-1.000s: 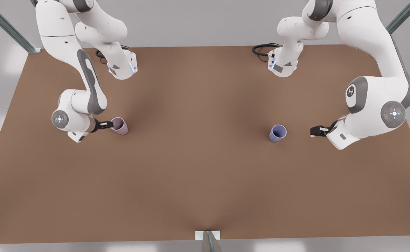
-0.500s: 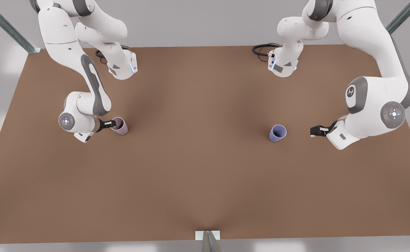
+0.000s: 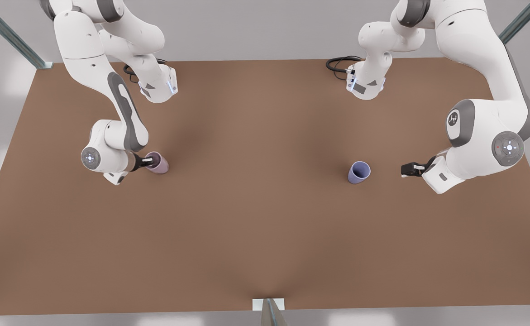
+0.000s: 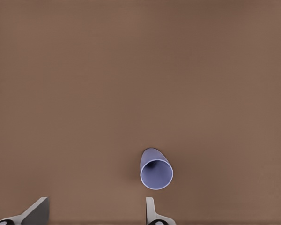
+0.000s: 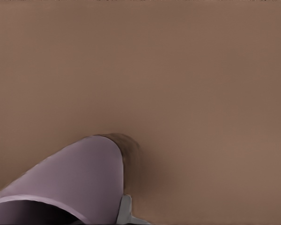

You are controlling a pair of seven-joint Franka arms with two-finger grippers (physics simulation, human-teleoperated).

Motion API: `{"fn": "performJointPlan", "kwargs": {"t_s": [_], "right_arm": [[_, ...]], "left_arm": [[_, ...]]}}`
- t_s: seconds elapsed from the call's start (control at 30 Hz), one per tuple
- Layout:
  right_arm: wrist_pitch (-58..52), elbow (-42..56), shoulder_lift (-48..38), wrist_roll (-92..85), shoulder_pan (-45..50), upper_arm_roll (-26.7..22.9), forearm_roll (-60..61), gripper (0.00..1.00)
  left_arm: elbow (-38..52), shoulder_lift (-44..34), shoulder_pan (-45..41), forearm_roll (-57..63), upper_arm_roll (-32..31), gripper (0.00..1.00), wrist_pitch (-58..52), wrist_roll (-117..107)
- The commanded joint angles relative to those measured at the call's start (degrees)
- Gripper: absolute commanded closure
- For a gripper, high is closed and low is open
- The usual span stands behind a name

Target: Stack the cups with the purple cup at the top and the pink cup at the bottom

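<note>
Right end effector point(image 3: 150, 160) grips the matte, tapered pink cup point(image 3: 159, 165).

The small periwinkle blue-purple tapered tumbler point(image 4: 156, 169) stood on the plain brown table surface point(image 4: 131, 70), its open mouth facing the camera. Two pale fingertips point(image 4: 152, 213) of the left gripper point(image 4: 96, 213) were spread wide apart, near the tumbler without touching it.
</note>
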Motion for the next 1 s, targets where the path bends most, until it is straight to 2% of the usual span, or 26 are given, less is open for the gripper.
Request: {"fn": "performJointPlan", "kwargs": {"t_s": [0.0, 0.2, 0.23, 0.27, 0.37, 0.47, 0.53, 0.57, 0.6, 0.63, 0.67, 0.77, 0.83, 0.97], "right_arm": [[-0.1, 0.2, -0.1, -1.2, 0.0, 0.0, 0.4, 0.79], [-4.4, 4.4, -2.7, -0.4, 1.3, 0.2, 0.4, 0.79], [-5.0, 6.4, -2.9, 1.2, 1.3, 1.6, 0.4, 0.79], [-8.3, 10.7, -2.9, 9.0, 1.4, 5.6, 0.4, 0.79], [-10.0, 21.4, -1.6, 26.3, 10.8, 7.3, 0.5, 0.79], [-9.9, 35.2, 6.3, 44.3, 25.0, 7.3, 0.8, 0.79], [-12.1, 49.5, 16.8, 58.4, 34.4, 6.9, 0.2, 0.79], [-14.2, 56.1, 21.5, 62.0, 35.6, 6.7, 0.1, 0.79], [-14.2, 63.5, 27.2, 66.6, 39.2, 4.3, 0.2, 0.79], [-15.8, 76.1, 36.9, 73.1, 41.4, 3.6, -0.5, 0.79], [-15.5, 80.3, 40.8, 76.4, 42.5, 2.2, -0.5, 0.79], [-14.0, 84.1, 47.0, 80.8, 45.4, -0.7, -0.7, 0.79], [-11.3, 83.7, 48.6, 80.8, 48.8, -4.9, -1.0, 0.79], [-10.7, 83.7, 49.4, 80.4, 48.6, -6.0, -1.0, 0.79]], "left_arm": [[0.0, -0.1, 0.0, 0.0, 0.0, 0.00, -0.1, 0.0], [0.0, -0.6, -0.1, 0.0, 0.0, 0.00, -0.1, -0.2], [0.0, -0.6, -0.2, 0.0, 0.0, 0.00, 0.0, -0.3], [-0.1, -0.6, -0.3, 0.0, -0.1, 0.00, 0.3, -0.4], [-0.1, -0.4, -0.6, -0.5, -0.7, 0.00, 1.5, -0.4], [-4.1, -0.9, -2.9, -0.7, -0.7, 0.00, 5.6, -0.5], [-6.3, -0.9, -4.2, -0.7, -0.8, 0.00, 8.2, -0.8], [-11.0, -2.7, -4.1, -0.8, -0.8, 0.00, 12.6, -0.8], [-14.3, -3.8, -4.1, -0.9, -0.8, 0.00, 15.4, -0.9], [-17.9, -4.6, -4.1, -0.9, -0.8, 0.00, 18.7, -0.9], [-20.2, -4.8, -4.1, -0.9, -0.8, 0.00, 21.0, -0.9], [-26.0, -4.8, -4.1, -1.1, -0.8, 0.00, 28.8, -0.9], [-30.1, -4.8, -4.2, -1.6, -0.8, 0.00, 34.8, -0.9], [-38.5, -5.9, -4.3, -1.6, -0.8, 0.00, 41.7, -0.9]]}}
